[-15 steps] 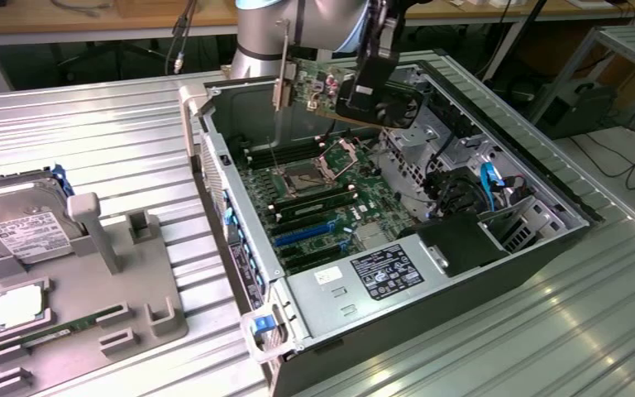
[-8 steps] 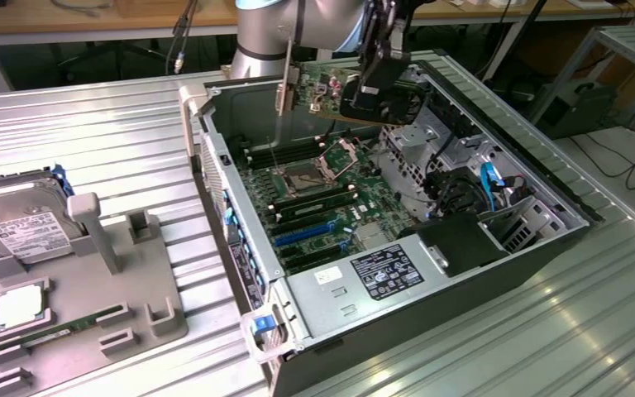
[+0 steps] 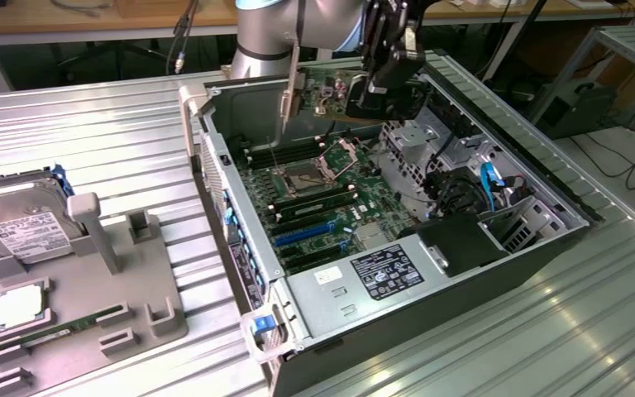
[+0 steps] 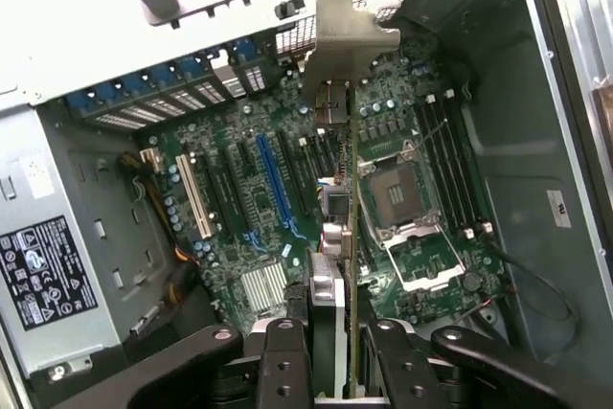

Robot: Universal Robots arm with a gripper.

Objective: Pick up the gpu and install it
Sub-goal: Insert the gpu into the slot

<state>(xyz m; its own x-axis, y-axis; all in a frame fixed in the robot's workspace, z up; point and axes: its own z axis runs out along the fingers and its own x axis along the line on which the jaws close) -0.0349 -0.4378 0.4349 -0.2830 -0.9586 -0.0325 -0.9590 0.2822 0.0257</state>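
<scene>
Gripper (image 4: 337,371) clenched on graphics card (image 3: 329,98), held upright above motherboard (image 3: 317,207), apparently not touching it.

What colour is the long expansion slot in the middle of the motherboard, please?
Blue. The long slot shows best in the wrist view.

The gpu (image 3: 331,98) hangs in the air over the open computer case (image 3: 450,318), gripped on both faces by the hand (image 3: 390,99). It stands on edge, its green board showing. Its long silver bracket runs downward at the end nearest the case's rear wall.
</scene>
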